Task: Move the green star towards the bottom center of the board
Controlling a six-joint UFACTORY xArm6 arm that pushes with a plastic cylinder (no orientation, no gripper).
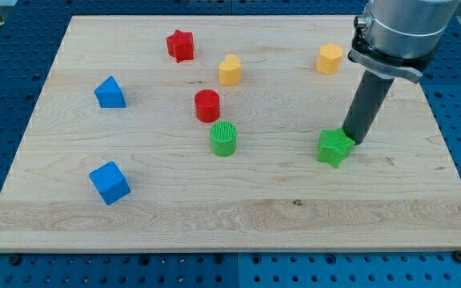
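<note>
The green star (334, 149) lies on the wooden board (230, 216), right of the middle. My tip (350, 142) stands on the board touching the star's upper right side. The dark rod rises from it toward the view's top right, under the arm's grey end.
A green cylinder (224, 138) sits left of the star. A red cylinder (207, 106), a yellow block (230, 70), a red star (180, 45) and a yellow hexagonal block (330, 59) lie further up. Two blue blocks (110, 93) (109, 182) lie at the left.
</note>
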